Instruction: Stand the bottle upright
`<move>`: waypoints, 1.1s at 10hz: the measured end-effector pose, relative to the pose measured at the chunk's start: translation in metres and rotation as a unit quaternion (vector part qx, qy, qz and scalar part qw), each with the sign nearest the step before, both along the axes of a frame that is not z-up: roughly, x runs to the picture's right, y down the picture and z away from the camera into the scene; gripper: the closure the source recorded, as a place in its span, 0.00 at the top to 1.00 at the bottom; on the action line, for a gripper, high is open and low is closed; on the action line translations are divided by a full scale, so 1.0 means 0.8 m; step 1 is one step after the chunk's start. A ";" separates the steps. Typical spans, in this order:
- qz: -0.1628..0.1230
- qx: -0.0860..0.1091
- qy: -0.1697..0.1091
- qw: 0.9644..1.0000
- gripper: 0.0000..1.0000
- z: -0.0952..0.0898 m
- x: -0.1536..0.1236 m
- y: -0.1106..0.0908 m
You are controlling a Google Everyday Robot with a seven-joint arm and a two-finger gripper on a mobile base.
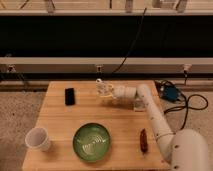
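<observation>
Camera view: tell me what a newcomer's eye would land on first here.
The white arm reaching in from the right across the wooden table, its gripper shut on the small bottle at the table's far edge. Next, the green bowl near the front middle, with the white cup at the front left and a black phone-like slab at the far left.

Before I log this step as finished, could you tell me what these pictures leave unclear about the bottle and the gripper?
- Camera view: the bottle is too small and blurred to judge whether its base rests flat on the table.
- The gripper is at the bottle; the arm's white wrist and blur hide the contact.
- The bottle's label cannot be read.
- The arm's base is cut off by the lower right edge.
</observation>
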State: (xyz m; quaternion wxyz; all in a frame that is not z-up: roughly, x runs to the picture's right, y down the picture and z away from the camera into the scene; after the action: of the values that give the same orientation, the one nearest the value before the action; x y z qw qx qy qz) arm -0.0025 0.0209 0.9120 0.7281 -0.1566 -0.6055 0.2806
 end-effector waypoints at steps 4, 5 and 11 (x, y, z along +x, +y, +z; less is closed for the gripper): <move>0.005 -0.007 0.012 1.000 0.14 -0.001 0.003 0.002; 0.008 -0.009 0.016 1.000 0.22 -0.001 0.005 0.002; 0.036 -0.026 0.035 0.998 0.78 0.002 0.023 0.002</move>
State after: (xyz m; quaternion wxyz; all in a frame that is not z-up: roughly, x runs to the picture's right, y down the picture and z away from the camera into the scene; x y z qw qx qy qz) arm 0.0159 0.0227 0.9132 0.7342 -0.1436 -0.5771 0.3274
